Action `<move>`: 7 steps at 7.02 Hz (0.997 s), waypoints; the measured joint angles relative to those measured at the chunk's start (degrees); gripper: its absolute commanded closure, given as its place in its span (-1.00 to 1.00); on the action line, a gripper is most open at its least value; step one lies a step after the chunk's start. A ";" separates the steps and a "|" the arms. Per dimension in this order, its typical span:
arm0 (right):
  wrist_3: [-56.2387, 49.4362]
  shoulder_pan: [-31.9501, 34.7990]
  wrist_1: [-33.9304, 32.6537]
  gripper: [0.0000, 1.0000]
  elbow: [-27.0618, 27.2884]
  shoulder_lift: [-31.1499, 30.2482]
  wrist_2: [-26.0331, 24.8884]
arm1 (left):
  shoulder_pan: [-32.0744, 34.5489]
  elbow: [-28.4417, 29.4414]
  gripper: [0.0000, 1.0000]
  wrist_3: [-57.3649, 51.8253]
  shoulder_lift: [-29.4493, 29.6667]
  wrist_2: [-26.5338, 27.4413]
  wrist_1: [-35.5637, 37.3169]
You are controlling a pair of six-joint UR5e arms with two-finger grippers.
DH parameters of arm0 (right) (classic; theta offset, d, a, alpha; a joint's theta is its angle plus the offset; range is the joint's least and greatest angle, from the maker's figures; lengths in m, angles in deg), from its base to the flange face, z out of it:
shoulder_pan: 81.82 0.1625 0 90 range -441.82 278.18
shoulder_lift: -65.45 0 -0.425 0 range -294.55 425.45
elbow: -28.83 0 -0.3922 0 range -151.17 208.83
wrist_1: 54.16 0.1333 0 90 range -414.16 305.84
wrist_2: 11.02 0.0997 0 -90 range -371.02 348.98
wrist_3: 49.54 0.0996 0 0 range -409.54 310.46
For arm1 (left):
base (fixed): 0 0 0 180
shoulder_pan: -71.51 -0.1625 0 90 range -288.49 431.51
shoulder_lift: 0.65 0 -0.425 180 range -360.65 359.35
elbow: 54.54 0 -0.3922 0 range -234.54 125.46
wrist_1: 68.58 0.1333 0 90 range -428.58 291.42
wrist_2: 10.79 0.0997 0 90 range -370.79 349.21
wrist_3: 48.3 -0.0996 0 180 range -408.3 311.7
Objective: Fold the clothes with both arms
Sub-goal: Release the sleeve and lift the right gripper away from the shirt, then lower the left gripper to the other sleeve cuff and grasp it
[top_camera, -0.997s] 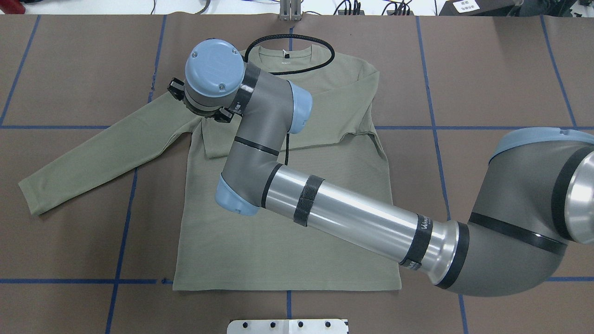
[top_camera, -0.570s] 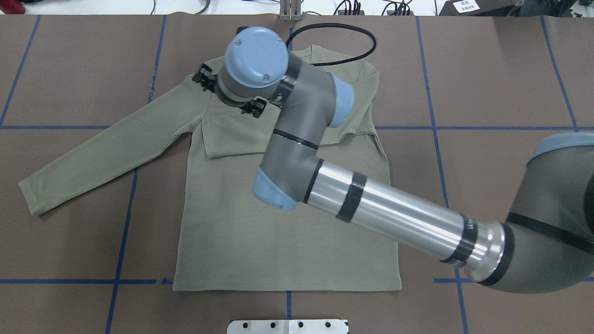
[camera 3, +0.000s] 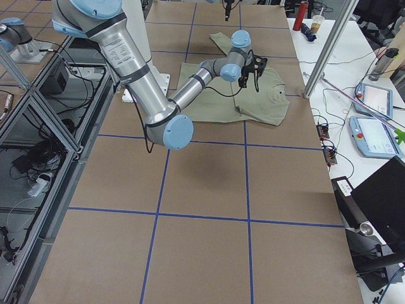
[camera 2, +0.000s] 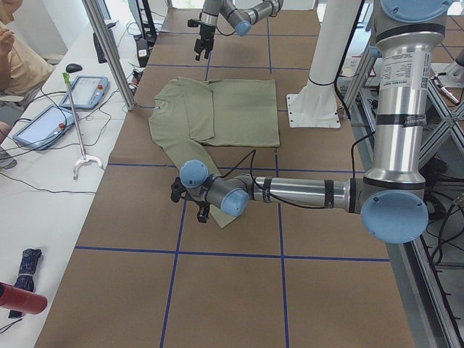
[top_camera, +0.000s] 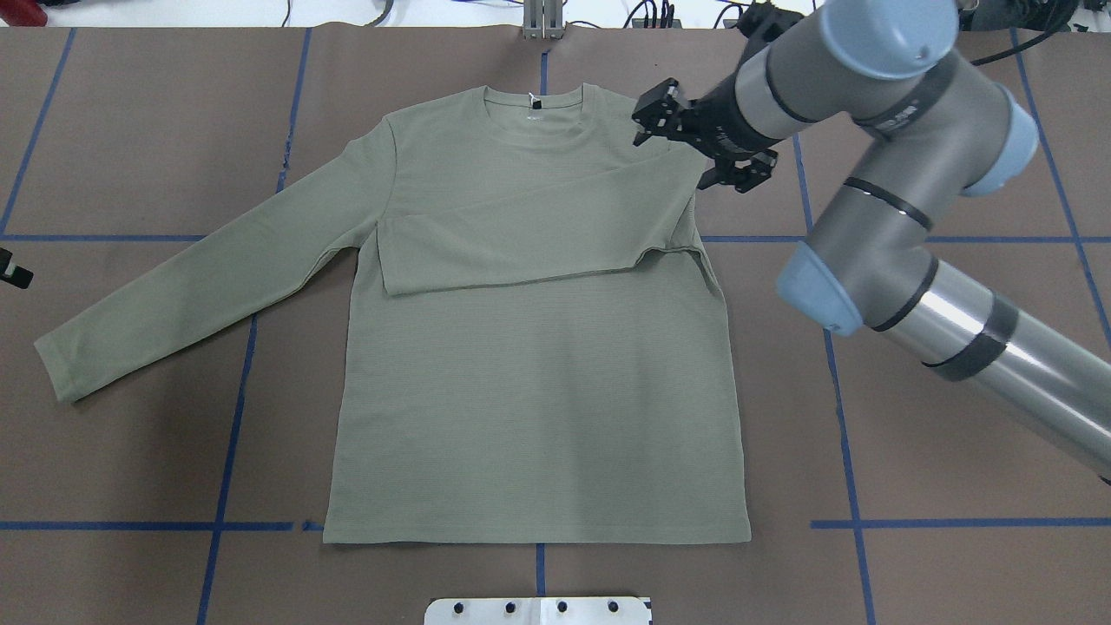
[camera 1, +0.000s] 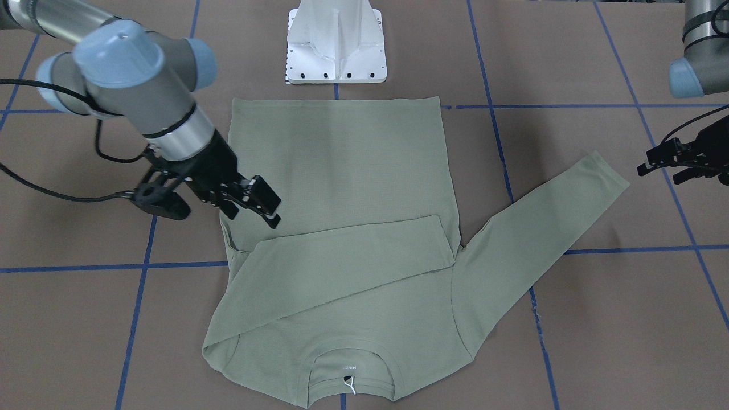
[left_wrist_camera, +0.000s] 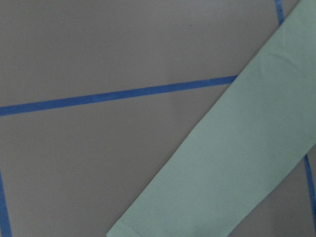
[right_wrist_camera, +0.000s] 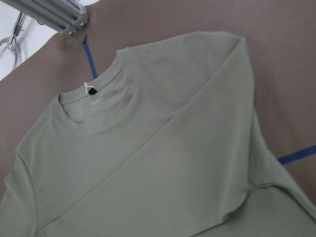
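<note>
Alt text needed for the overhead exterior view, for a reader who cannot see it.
A green long-sleeved shirt lies flat on a brown table marked with blue tape lines, one sleeve folded across the chest and the other sleeve stretched out to the side. The right gripper, open and empty, hovers by the folded sleeve's shoulder.

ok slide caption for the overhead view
Green long-sleeved knit shirt laid flat, one sleeve folded across, right gripper at its shoulder
</note>
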 measured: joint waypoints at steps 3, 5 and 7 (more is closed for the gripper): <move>-3.42 2.90 0.09 -1.00 3.23 -5.57 2.99 | -5.23 2.49 -0.85 4.24 0.35 1.46 -1.26; -3.59 2.90 0.14 -1.00 3.15 -6.22 2.59 | -6.65 4.04 -0.80 4.36 0.32 2.87 -1.50; -3.59 2.76 0.14 -1.00 3.19 -6.28 2.27 | -7.92 6.27 -0.70 4.26 0.42 3.53 -2.47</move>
